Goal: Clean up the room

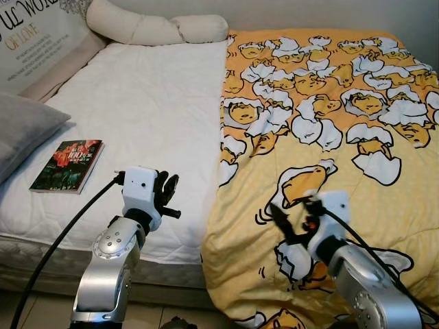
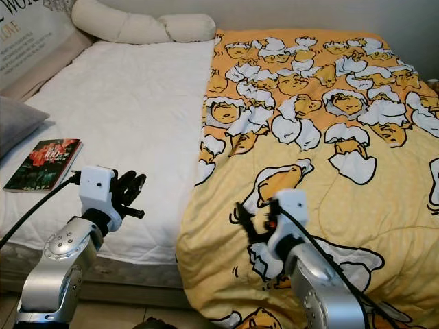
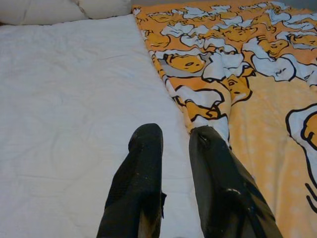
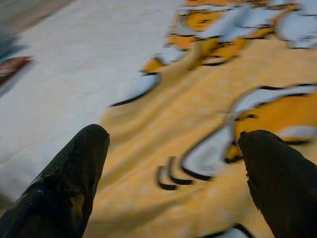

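Observation:
A yellow duvet printed with cartoon egg figures covers the right half of the bed, its left edge running down the middle. The white sheet lies bare on the left half. A dark book with a red cover picture rests on the sheet near the bed's left side. My left gripper hangs over the sheet's front edge, its fingers a narrow gap apart with nothing between them. My right gripper hovers open just above the duvet near its front left corner, fingers spread wide.
A grey pillow lies at the far left beside the book. A long cream bolster sits at the top of the bed. A printed cushion leans at the back left. The bed's front edge is just before me.

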